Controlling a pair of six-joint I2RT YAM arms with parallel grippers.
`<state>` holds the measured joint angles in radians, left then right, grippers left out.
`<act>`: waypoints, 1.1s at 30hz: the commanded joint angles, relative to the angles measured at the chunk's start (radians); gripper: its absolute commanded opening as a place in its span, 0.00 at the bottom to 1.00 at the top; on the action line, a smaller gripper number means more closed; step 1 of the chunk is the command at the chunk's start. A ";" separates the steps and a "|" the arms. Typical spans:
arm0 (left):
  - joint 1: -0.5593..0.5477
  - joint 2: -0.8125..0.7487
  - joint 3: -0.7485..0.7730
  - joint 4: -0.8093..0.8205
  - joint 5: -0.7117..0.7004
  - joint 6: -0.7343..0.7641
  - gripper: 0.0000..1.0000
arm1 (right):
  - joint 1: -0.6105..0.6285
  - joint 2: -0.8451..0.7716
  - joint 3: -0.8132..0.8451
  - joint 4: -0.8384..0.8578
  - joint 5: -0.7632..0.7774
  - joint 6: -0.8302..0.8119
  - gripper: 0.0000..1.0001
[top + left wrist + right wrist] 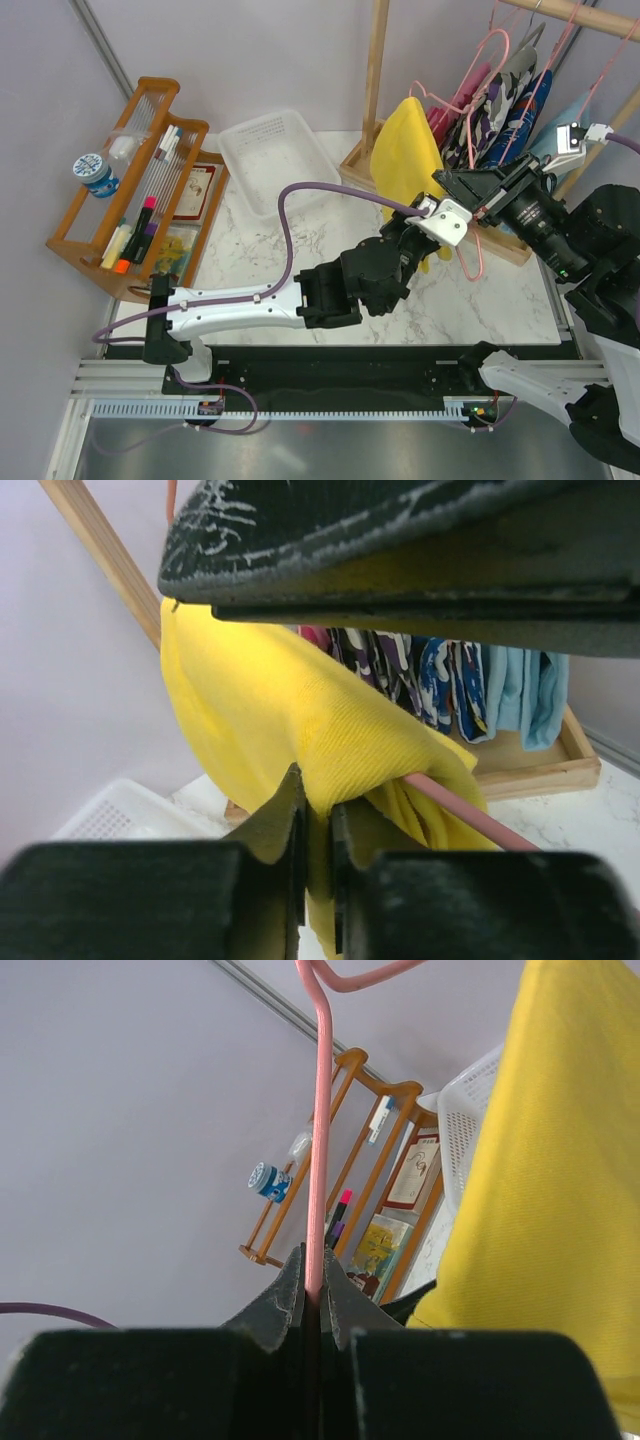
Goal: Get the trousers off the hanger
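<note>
The yellow trousers (pixel 404 150) hang over the bar of a pink hanger (pixel 472 258), which is off the rail and held over the table. My left gripper (pixel 425 232) is shut on a fold of the yellow trousers (pixel 300 720), right beside the hanger bar (pixel 470 815). My right gripper (pixel 447 183) is shut on the hanger's pink wire (pixel 318 1150), with the yellow cloth (pixel 545 1180) to its right. A pink patterned garment (pixel 455 105) hangs on the rack behind; its pattern is unclear.
Purple-white camouflage (pixel 490 110), blue and light blue garments (pixel 562 125) hang from the wooden rail (pixel 580 15). The rack's post (pixel 375 70) and base tray (pixel 505 245) stand behind the grippers. A white basket (pixel 265 150) and a wooden organiser (pixel 140 190) are on the left.
</note>
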<state>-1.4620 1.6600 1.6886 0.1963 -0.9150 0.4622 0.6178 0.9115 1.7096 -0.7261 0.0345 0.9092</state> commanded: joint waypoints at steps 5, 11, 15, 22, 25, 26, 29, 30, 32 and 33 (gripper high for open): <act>0.012 -0.042 0.063 0.012 -0.010 0.006 0.02 | 0.005 -0.057 -0.016 0.205 0.028 -0.023 0.00; 0.002 -0.127 0.046 -0.067 0.054 -0.080 0.02 | 0.003 -0.072 -0.099 0.188 0.088 -0.041 0.00; -0.009 -0.176 0.042 -0.113 0.090 -0.118 0.02 | 0.003 -0.077 -0.162 0.183 0.107 -0.047 0.00; -0.014 -0.250 0.037 -0.114 0.097 -0.108 0.02 | 0.005 -0.103 -0.286 0.182 0.104 -0.046 0.00; -0.014 -0.250 0.066 -0.078 0.094 -0.048 0.02 | 0.003 -0.121 -0.343 0.183 0.104 -0.041 0.00; -0.014 -0.250 0.078 -0.077 0.094 -0.034 0.02 | 0.003 -0.126 -0.355 0.183 0.105 -0.041 0.00; -0.009 -0.246 0.134 -0.100 0.091 -0.011 0.02 | 0.003 -0.135 -0.401 0.182 0.100 -0.047 0.00; 0.003 -0.244 0.164 -0.138 0.087 -0.025 0.02 | 0.003 -0.135 -0.412 0.182 0.091 -0.050 0.00; 0.022 -0.240 0.203 -0.196 0.093 -0.081 0.02 | 0.003 -0.135 -0.447 0.185 0.081 -0.050 0.00; 0.038 -0.238 0.233 -0.259 0.093 -0.092 0.02 | 0.002 -0.137 -0.458 0.188 0.073 -0.053 0.00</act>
<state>-1.4593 1.4677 1.7527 -0.0921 -0.8322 0.3912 0.6201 0.7784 1.2991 -0.5735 0.1062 0.8909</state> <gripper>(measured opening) 0.060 0.079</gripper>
